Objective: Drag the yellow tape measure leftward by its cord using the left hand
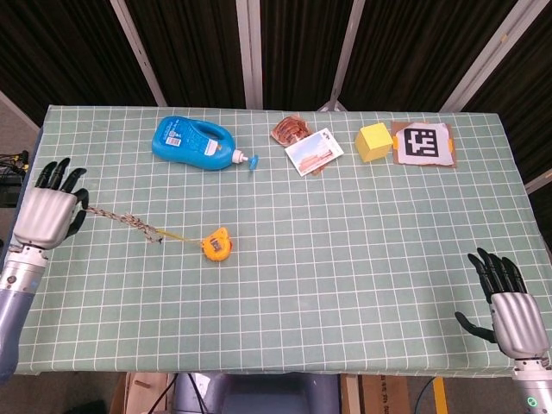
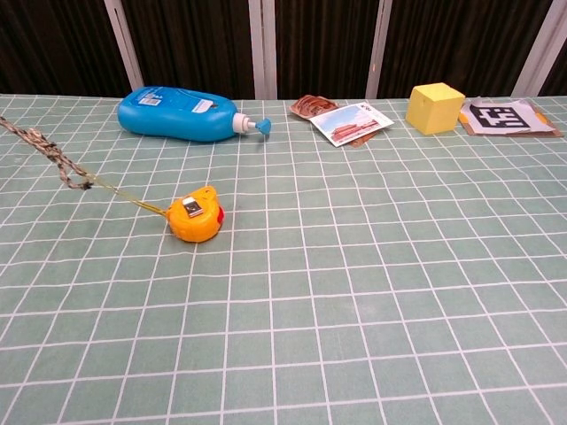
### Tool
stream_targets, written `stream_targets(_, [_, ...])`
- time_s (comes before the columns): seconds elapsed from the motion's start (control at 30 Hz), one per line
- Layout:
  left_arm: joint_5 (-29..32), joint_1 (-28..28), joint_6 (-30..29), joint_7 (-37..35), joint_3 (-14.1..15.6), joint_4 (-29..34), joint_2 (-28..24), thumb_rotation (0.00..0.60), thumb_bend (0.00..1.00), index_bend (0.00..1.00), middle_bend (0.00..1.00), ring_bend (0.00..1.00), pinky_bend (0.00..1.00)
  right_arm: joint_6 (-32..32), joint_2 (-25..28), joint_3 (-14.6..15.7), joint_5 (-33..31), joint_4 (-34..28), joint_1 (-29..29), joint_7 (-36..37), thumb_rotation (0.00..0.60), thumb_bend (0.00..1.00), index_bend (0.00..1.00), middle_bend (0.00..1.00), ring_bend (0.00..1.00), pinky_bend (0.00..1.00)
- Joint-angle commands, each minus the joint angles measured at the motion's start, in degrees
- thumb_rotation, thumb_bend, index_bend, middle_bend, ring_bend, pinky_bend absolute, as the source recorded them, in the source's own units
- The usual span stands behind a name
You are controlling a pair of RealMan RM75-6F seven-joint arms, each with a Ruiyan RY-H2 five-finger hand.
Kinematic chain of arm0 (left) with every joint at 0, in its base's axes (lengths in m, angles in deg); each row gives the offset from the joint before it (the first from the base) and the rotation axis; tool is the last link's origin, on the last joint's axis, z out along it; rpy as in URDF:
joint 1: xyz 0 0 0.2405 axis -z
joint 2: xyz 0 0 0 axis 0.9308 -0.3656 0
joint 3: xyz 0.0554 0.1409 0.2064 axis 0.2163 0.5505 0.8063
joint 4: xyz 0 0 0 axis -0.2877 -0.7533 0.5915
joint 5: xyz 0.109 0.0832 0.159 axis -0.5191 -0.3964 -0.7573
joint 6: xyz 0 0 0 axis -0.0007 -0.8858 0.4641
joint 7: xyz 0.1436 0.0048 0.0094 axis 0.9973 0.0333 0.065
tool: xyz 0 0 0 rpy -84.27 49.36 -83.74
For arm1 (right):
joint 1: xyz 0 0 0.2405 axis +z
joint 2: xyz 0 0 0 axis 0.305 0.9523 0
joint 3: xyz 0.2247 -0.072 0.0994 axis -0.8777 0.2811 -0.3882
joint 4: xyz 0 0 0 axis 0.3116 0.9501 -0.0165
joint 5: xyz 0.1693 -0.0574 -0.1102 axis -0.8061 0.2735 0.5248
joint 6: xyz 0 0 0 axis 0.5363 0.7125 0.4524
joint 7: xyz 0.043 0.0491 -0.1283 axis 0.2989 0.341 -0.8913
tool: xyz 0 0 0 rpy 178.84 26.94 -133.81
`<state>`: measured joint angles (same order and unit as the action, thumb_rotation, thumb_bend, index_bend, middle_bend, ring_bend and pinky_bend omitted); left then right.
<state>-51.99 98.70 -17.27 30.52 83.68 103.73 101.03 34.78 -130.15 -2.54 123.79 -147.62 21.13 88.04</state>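
Note:
The yellow tape measure lies on the green grid table, left of centre; the chest view shows the tape measure too. Its braided cord runs taut up and left to my left hand, which grips the cord's end at the table's left edge. In the chest view the cord leaves the frame at the left and the left hand is out of sight. My right hand hovers at the near right corner, fingers spread, holding nothing.
A blue detergent bottle lies at the back left. A card and a brown packet, a yellow cube and a marker tag line the back edge.

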Motion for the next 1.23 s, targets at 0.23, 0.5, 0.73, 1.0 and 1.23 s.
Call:
stream_targets(0.23, [2.43, -2.89, 1.12, -3.99, -0.36, -5.05, -0.23, 0.600, 0.48, 0.52, 0.14, 0.00, 0.09, 0.01, -0.02, 0.03, 0.07, -0.06, -0.03, -0.07, 0.600, 0.22, 0.00, 0.00, 0.00, 0.00])
stream_targets(0.5, [2.17, -5.84, 1.04, -8.84, 0.08, -2.13, -0.46, 0.600, 0.16, 0.24, 0.05, 0.00, 0.04, -0.07, 0.03, 0.04, 0.08, -0.02, -0.02, -0.02, 0.600, 0.22, 0.00, 0.00, 0.00, 0.00])
stream_targets(0.73, [-3.68, -11.49, -4.36, -16.01, 3.01, 11.03, -1.99, 0.600, 0.12, 0.09, 0.00, 0.00, 0.00, 0.07, 0.10, 0.27, 0.86, 0.28, 0.05, 0.08, 0.600, 0.22, 0.00, 0.00, 0.00, 0.00])
stream_targets(1.0, [-18.57, -19.42, -14.29, -13.42, 11.19, 16.54, 0.68, 0.600, 0.00, 0.00, 0.00, 0.00, 0.00, 0.65, -0.03, 0.47, 1.99, 1.06, 0.07, -0.54, 0.600, 0.22, 0.00, 0.00, 0.00, 0.00])
stream_targets(1.23, [-23.58, -22.16, -17.16, -9.53, 12.78, 11.28, 3.94, 0.600, 0.00, 0.00, 0.00, 0.00, 0.00, 1.40, -0.29, 0.54, 2.88, 1.56, 0.01, -1.36, 0.600, 0.22, 0.00, 0.00, 0.00, 0.00])
